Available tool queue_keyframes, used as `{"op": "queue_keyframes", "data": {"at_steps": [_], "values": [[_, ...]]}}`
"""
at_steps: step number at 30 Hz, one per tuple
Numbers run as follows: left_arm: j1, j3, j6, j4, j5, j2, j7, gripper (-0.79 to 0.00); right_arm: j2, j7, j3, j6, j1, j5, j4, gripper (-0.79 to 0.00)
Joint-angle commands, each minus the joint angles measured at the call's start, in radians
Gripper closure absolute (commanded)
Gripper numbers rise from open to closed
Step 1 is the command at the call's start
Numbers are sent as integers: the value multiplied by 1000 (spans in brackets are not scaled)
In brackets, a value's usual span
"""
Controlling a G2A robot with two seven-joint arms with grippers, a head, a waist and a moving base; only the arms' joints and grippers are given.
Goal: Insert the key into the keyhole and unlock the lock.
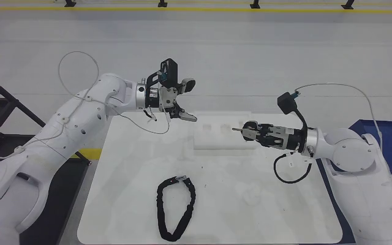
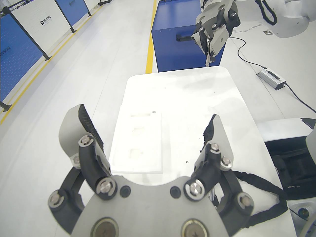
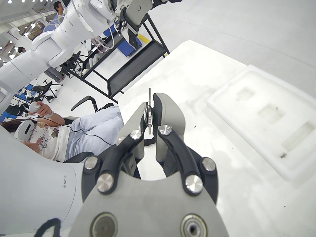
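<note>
The right tool pinches the key, blade out for insertion; the left tool hangs wide open, empty, well away from the lock by the table's front edge.

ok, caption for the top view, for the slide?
Right claw holds the key near the foam tray, left claw open; black lock lies on the table.

Bright, even overhead lighting; washed-out glare across glossy white rectangular table; strong wide-angle bending at wrist-view edges.
</note>
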Motion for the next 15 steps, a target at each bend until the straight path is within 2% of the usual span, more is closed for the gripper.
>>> {"op": "queue_keyframes", "data": {"at_steps": [1,5,15], "values": [[22,-12,27,-17,18,6,-13,-785,0,0,0,0,0,0,0,0],[70,-42,-9,-49,36,25,-4,-785,0,0,0,0,0,0,0,0],[200,-64,-9,-121,149,87,80,-785,0,0,0,0,0,0,0,0]]}}
